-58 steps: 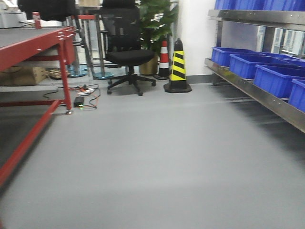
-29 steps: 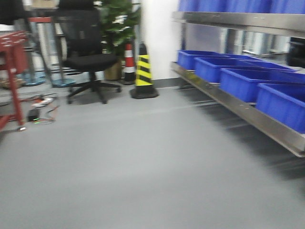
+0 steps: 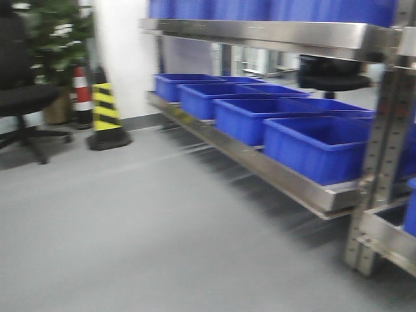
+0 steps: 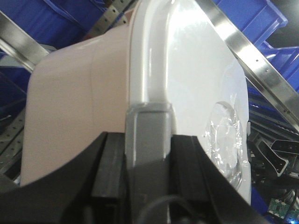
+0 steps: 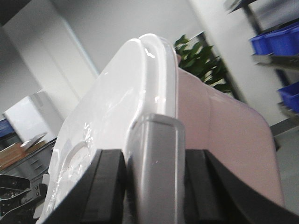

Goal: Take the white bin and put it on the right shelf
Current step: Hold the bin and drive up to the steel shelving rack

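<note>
The white bin, a pale pinkish tub with a glossy white lid, fills the left wrist view. My left gripper is shut on the grey latch at the bin's rim. In the right wrist view the bin is held at its other end, where my right gripper is shut on a grey latch. The right shelf, a shiny steel rack with a perforated post, runs along the right of the front view. Neither the bin nor the grippers appear in that view.
Several blue crates sit in a row on the lower shelf, with more above the upper rail. A black-and-yellow cone, a red-and-white cone, a black office chair and a plant stand at the back left on the grey floor.
The front view has swung right. The red table has left the frame, the chair and cones slid left, and the steel rack now fills the right half, closer.
</note>
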Motion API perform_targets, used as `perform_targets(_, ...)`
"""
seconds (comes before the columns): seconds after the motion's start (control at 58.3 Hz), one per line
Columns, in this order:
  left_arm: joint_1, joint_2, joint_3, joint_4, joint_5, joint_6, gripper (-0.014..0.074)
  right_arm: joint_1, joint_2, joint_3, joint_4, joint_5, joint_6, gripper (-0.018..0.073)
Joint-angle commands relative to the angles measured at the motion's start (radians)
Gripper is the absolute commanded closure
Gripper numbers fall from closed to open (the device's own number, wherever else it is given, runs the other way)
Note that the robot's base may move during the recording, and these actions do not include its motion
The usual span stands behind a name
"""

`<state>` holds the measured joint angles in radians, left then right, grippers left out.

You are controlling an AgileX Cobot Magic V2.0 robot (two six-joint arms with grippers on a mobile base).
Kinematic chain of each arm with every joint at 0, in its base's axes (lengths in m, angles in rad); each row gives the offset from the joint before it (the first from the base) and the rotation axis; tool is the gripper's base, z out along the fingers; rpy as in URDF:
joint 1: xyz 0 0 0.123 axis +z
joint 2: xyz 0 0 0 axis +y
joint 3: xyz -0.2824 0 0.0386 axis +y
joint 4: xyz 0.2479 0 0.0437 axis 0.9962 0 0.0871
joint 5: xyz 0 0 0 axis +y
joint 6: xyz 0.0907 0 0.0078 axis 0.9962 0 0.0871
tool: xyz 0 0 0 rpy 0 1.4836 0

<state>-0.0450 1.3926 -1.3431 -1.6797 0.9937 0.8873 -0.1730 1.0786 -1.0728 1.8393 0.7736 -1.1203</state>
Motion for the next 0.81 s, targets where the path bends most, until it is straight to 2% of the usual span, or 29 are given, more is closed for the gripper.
perform_targets(0.0,-0.056,-0.049,-0.04,-0.055,0.338,0.032,0.0714,0.035,-0.024,-0.038,0.08,0.22,-0.022,0.0499)
perform_targets(0.789,-0.056,-0.049,-0.04,-0.055,0.338,0.032,0.0714,0.035,-0.024,-0.038,0.08,0.216,-0.022,0.0499)
